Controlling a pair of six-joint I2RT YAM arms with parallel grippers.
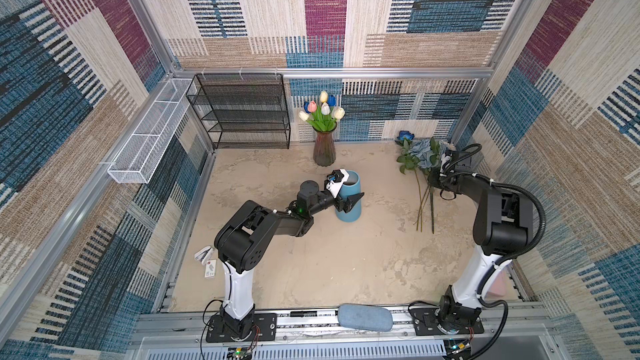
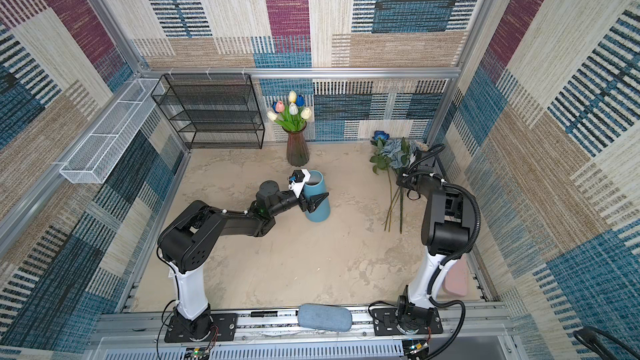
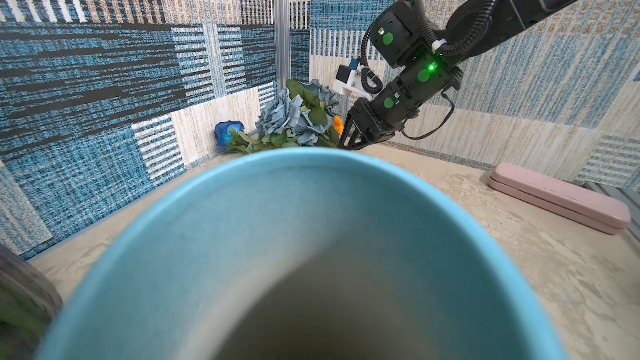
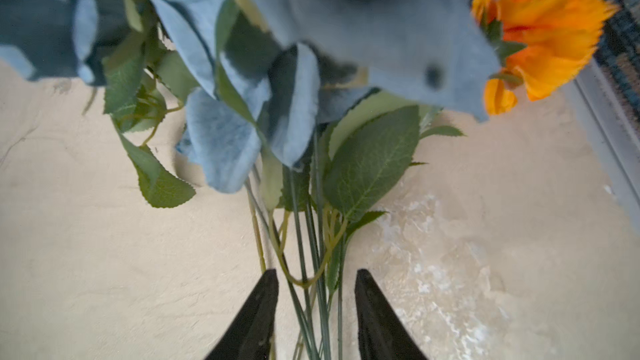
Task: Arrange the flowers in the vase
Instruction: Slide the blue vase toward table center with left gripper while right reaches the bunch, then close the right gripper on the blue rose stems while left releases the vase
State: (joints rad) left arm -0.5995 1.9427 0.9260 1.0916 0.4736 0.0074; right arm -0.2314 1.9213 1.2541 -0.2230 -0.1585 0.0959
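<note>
My right gripper (image 4: 316, 273) stood spread astride the green stems (image 4: 313, 247) of dusty-blue roses (image 4: 398, 39), an orange bloom (image 4: 550, 29) beside them; my left gripper (image 1: 349, 192) seemingly clasped the teal vase (image 1: 349, 214).

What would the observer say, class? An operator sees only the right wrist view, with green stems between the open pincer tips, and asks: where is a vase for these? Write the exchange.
Observer: A blue vase stands mid-table, on the left arm's side of your flowers.
Operator: Is it free?
Observer: No, the left pincer appears to clasp its body.
Operator: Any other vase?
Observer: A brown vase by the back wall holds tulips.
</note>
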